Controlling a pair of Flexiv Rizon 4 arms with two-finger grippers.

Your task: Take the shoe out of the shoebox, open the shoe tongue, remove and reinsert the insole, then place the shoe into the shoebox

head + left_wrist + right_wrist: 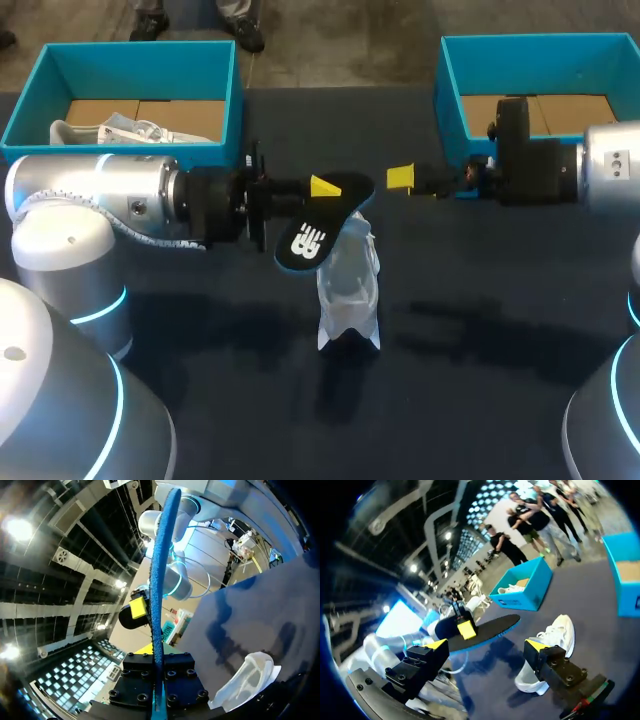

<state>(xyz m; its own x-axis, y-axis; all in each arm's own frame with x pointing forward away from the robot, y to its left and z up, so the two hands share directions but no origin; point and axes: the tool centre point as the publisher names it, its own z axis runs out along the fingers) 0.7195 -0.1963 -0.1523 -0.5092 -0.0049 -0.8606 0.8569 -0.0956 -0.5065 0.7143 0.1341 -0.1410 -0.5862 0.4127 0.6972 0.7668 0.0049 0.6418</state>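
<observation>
Insole (pixel 308 240) is out of the shoe and pinched partway along its length by the left gripper (pixel 322 187), held in the air over the middle of the table. The shoe (pixel 350 288) sits on the table just below it, nearer the front edge, with nothing holding it. The right gripper (pixel 402 178) is spread and empty, just beside one end of the insole. Main risk at reinsertion: the shoe gets pushed or tipped by the insole, since it isn't braced. The insole is gripped partway along, with both ends free, so sag, twist or slip in the pinch is likely once the tip meets the shoe. The two grippers are close, so a clash is possible if the right one is brought in to steady the shoe. The box (pixel 228 100) at the back left corner already holds another shoe (pixel 120 130). The box (pixel 448 90) at the back right corner looks free, so a wrong-box drop is possible.
</observation>
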